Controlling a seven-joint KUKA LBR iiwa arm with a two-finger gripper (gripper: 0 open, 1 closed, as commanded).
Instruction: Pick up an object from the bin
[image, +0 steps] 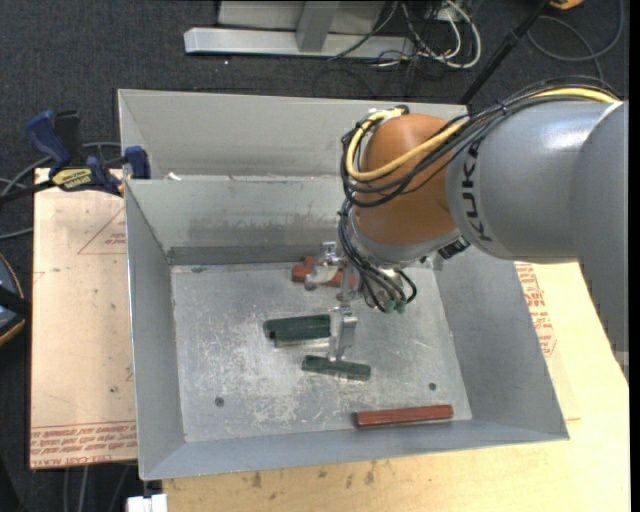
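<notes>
My gripper (338, 352) hangs under the orange wrist cover, over the middle of the bin. Its slim metal finger points down between two dark green bars. One dark green bar (300, 328) lies just left of the finger, level with its middle. The other dark green bar (337, 368) lies right below the fingertip and seems to touch it. Nothing is seen held between the fingers.
A red-brown flat bar (403, 416) lies near the bin's front wall, to the right. A small red piece (303, 271) shows near the back wall beside the gripper's body; I cannot tell whether it is loose. The arm covers the bin's right back corner.
</notes>
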